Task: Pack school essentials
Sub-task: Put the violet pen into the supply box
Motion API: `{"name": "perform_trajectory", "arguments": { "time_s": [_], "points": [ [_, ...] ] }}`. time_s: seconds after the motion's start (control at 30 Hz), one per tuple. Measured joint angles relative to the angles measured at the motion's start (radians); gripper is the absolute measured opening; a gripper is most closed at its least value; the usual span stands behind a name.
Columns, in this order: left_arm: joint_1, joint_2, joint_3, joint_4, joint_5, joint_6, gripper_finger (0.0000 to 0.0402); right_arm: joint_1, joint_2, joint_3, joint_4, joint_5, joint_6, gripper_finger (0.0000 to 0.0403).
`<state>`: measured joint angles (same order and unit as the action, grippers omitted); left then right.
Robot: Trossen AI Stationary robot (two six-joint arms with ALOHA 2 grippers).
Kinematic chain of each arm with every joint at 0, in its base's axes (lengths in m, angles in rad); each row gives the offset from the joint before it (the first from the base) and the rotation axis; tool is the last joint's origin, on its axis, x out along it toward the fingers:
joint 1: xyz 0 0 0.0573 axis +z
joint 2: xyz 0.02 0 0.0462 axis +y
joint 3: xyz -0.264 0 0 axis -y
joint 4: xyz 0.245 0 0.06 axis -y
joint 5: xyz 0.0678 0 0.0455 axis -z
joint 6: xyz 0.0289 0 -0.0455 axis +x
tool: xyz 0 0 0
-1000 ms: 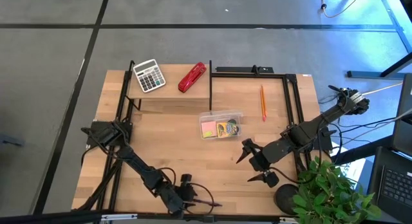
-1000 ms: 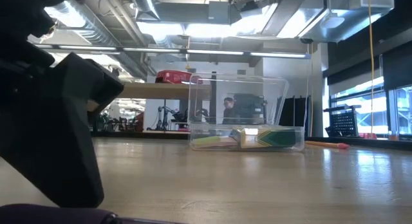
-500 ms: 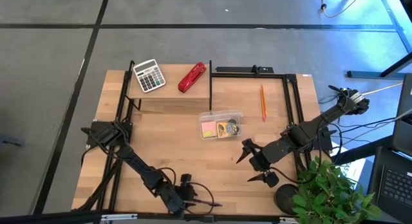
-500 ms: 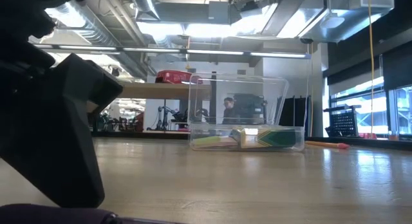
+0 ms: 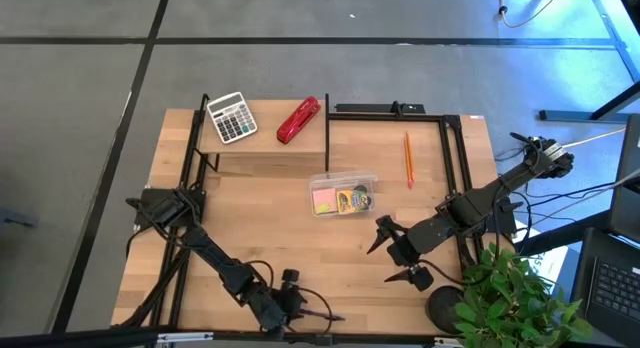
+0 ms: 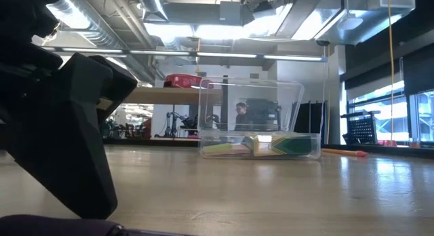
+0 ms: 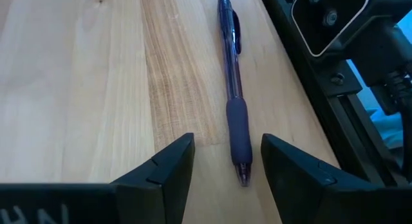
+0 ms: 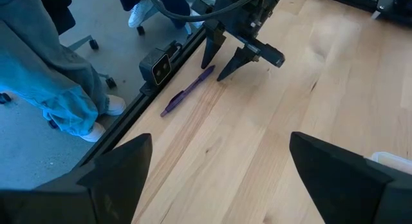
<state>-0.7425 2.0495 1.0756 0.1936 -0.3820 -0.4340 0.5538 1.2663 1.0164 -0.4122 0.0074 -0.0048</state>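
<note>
High view: my left gripper point(image 5: 318, 316) sits at the table's point(image 5: 250, 238) six o'clock edge, its fingers parted and holding nothing. In the left wrist view the purple pen point(image 7: 233, 89) lies flat on the wood, running lengthwise beside the dark frame rail point(image 7: 309, 108) at that edge; its tip rests in the gap between my two fingers point(image 7: 161, 169), touching neither. The rail leaves only a narrow strip of wood on the pen's outer side, while the inner side is open board.

My right gripper point(image 5: 397, 250) hangs at about four o'clock, jaws spread wide, empty, with bare wood all around it. From its wrist view I see the pen point(image 8: 187, 91) near the left gripper's point(image 8: 228, 56) points, parallel to the table edge, and a person's legs point(image 8: 45, 76) on the floor beyond.

At the middle of the table, the clear box point(image 5: 343, 193) holds the pink sticky notes point(image 5: 324, 199) and the crayon box point(image 5: 354, 199). The orange pencil point(image 5: 408, 158) lies loose at about two o'clock, well apart from the box. On the raised shelf point(image 5: 262, 138) at eleven o'clock are the calculator point(image 5: 231, 118) and the red stapler point(image 5: 298, 120). A potted plant point(image 5: 510, 298) crowds the five o'clock corner.
</note>
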Motion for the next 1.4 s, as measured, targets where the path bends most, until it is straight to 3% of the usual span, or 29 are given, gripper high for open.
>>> {"name": "perform_trajectory", "arguments": {
  "time_s": [0.17,0.8,1.4],
  "points": [
    [0.000,0.000,0.000,-0.002,-0.006,0.000,0.0157,0.000,0.000,0.000,0.000,0.000,0.000,0.0369],
    [-0.008,0.000,-0.001,-0.001,-0.009,-0.007,0.0010,0.000,0.000,0.000,0.000,0.000,0.000,0.0369],
    [-0.008,0.000,-0.001,0.003,-0.002,-0.074,0.0003,0.000,0.000,0.000,0.004,0.021,0.006,0.0369]
  ]
}}
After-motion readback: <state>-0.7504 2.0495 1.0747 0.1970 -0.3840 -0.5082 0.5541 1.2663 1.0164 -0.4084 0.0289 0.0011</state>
